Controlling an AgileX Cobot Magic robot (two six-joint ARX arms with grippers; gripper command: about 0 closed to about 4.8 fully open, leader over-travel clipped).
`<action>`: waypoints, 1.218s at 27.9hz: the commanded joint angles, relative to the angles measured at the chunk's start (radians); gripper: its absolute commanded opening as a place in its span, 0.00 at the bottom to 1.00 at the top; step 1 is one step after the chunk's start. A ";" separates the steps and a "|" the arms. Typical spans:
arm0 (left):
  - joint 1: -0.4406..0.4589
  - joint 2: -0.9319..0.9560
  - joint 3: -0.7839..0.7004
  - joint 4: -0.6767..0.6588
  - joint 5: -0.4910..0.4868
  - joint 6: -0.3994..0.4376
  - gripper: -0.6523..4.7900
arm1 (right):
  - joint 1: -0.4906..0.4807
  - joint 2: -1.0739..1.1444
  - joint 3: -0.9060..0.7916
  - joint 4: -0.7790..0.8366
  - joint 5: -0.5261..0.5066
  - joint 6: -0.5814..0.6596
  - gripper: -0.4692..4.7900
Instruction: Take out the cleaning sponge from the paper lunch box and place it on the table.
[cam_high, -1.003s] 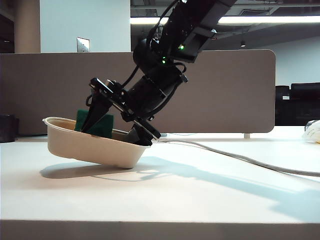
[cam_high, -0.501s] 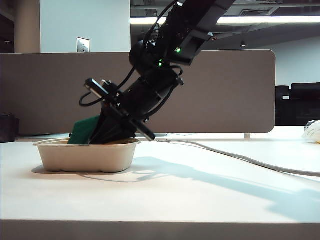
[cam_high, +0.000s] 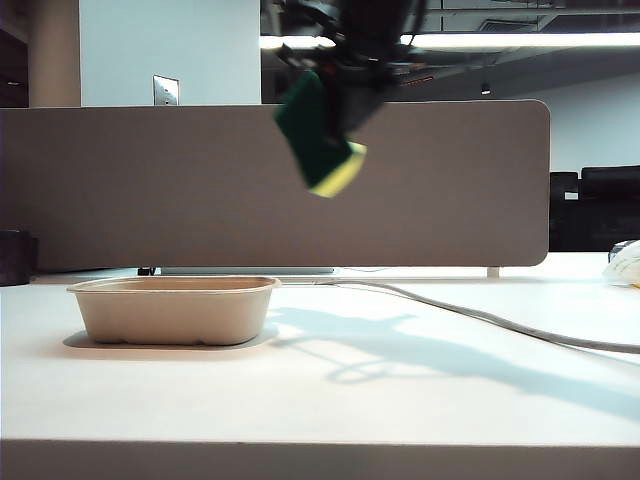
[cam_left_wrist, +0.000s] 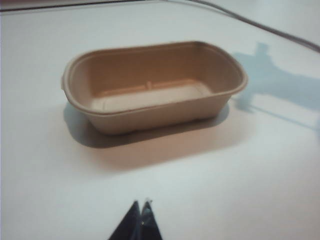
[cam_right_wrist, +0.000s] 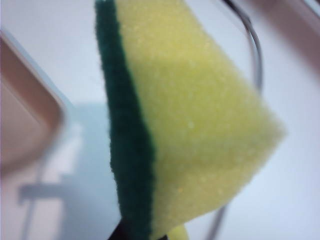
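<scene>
The cleaning sponge (cam_high: 322, 145), yellow foam with a dark green layer, hangs tilted high above the table, up and right of the paper lunch box (cam_high: 172, 309). My right gripper (cam_high: 345, 75) is shut on the sponge's upper end, blurred at the top of the exterior view. Up close the sponge (cam_right_wrist: 190, 115) fills the right wrist view, pinched at its base by the right gripper (cam_right_wrist: 150, 235). The beige box (cam_left_wrist: 150, 85) sits empty and flat on the white table (cam_high: 400, 400). My left gripper (cam_left_wrist: 141, 204) hovers before the box, shut, holding nothing.
A grey cable (cam_high: 480, 318) runs across the table from behind the box toward the right edge. A grey partition panel (cam_high: 150, 190) stands along the back. A dark object (cam_high: 14, 256) sits at the far left, a pale one (cam_high: 625, 264) at the far right.
The right gripper closed on the sponge inside the box and lifted it high up and to the right. The box, tipped a second ago, has settled flat and is empty.
</scene>
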 joint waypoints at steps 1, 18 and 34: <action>0.001 -0.018 0.001 0.013 0.001 0.001 0.11 | 0.003 -0.008 -0.003 -0.173 0.215 -0.030 0.08; 0.312 -0.181 0.001 0.011 0.012 0.001 0.11 | 0.050 -0.395 -0.023 -0.291 0.002 0.189 0.08; 0.356 -0.249 0.001 0.029 0.012 0.001 0.11 | 0.077 -1.292 -0.629 0.053 -0.129 0.362 0.08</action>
